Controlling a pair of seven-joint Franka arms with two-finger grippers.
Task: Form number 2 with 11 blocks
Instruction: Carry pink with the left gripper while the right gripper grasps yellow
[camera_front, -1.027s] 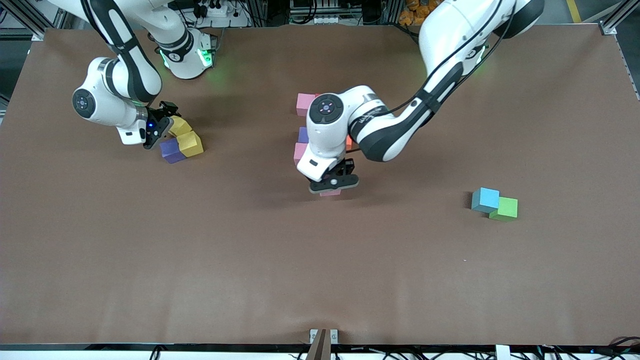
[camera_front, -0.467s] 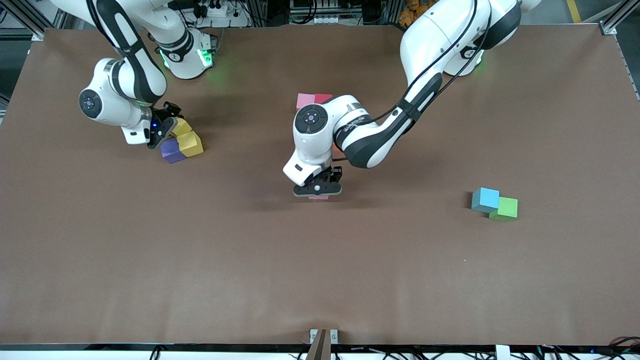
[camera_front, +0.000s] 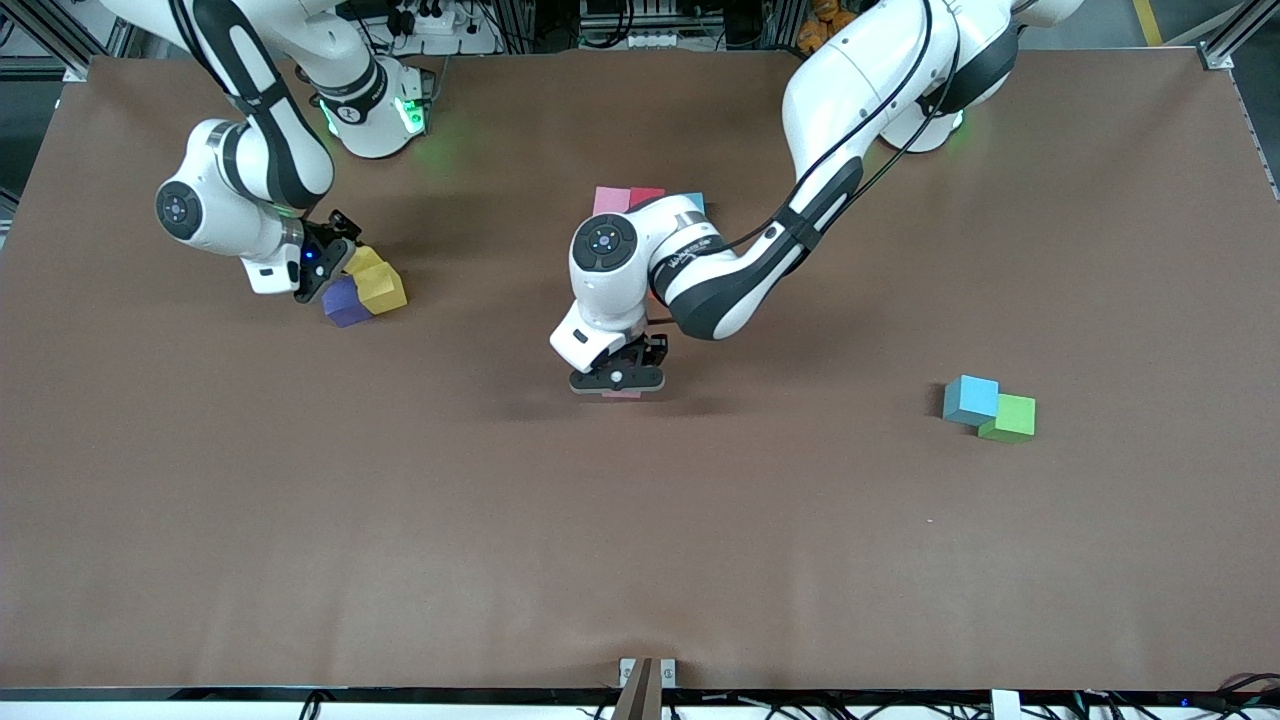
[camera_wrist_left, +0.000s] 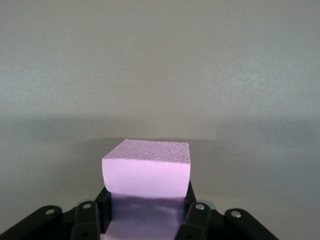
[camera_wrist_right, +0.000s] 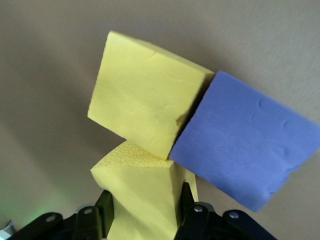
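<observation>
Comparing this moment with a second ago, two changes are noted. The right gripper (camera_front: 335, 262), previously spread wide beside the loose cluster toward the right arm's end of the desk (camera_front: 640, 560), is now clamped on a yellow cube (camera_wrist_right: 145, 200); a second yellow cube (camera_front: 381, 288) and a purple cube (camera_front: 345, 302) are seen touching it, so a clean lift is judged uncertain. The left gripper (camera_front: 618, 380), clamped on a pink cube (camera_wrist_left: 147, 172) throughout, has been carried toward the right arm's end, low over the desk, just nearer the front camera than the part-built number 2 (camera_front: 645, 197).

Of that figure, only a pink, a red and a light blue cube in one row can be seen; the rest is hidden by the left arm. A light blue cube (camera_front: 971, 399) and the green cube (camera_front: 1009, 418) lie touching, well apart, toward the left arm's end. The pink cube is judged to be near placement, with further cubes outstanding.
</observation>
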